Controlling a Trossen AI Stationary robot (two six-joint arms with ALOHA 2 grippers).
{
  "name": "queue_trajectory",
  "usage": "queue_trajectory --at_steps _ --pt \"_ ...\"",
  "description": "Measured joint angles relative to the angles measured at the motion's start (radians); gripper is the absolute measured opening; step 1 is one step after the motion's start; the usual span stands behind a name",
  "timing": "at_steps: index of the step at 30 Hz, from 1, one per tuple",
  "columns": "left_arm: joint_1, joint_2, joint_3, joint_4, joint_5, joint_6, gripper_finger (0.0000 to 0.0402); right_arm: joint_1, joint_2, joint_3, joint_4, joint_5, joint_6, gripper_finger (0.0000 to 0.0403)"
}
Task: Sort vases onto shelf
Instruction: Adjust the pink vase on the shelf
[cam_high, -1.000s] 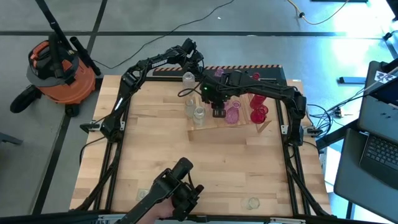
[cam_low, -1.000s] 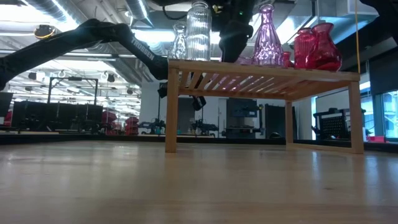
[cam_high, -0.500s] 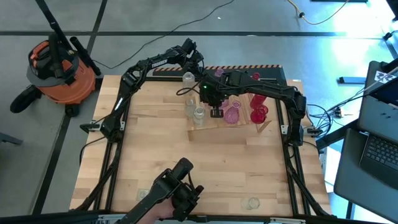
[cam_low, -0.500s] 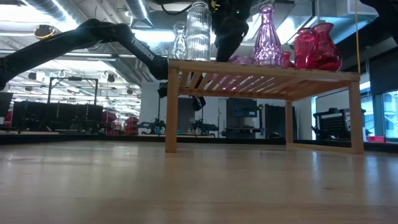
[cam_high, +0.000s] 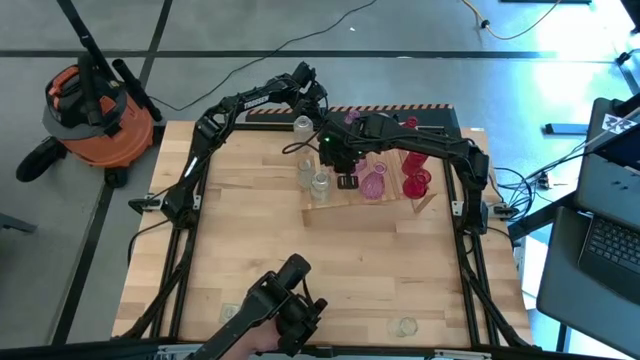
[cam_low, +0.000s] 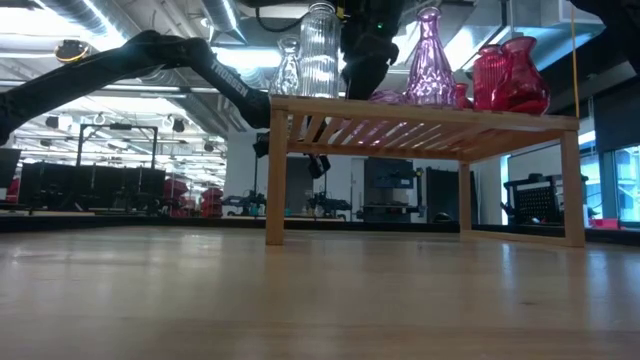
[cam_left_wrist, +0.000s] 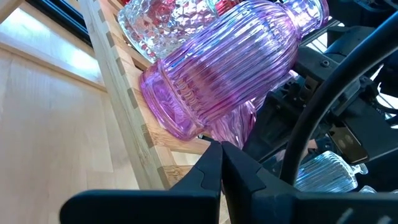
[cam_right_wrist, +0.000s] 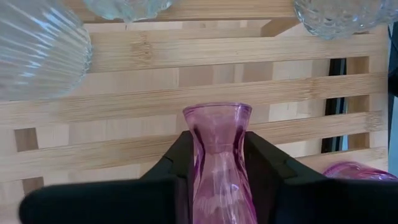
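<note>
The right gripper is closed around the neck of a slender pink vase, whose mouth is seen between the fingers above the slatted wooden shelf. In the high view, clear vases stand at nine o'clock of it. The left gripper is shut, empty, beside a ribbed pink vase.

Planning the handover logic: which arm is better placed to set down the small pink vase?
Right. The right gripper is shut on the pink vase above the shelf; the left gripper is shut, empty, behind the shelf.
</note>
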Motion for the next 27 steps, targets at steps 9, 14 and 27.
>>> queue_trajectory --at_steps 9,14,27 --pt "0.000 0.000 0.000 0.000 -0.001 0.000 0.0000 0.001 -0.002 0.000 0.000 0.029 0.003 0.0014" --pt "0.002 0.000 0.000 0.000 -0.001 -0.002 0.0000 0.002 -0.029 -0.004 0.010 0.065 0.035 0.0015" --pt "0.005 0.000 0.000 0.000 -0.009 -0.017 0.0000 -0.001 -0.116 -0.009 0.048 0.080 0.099 0.0009"
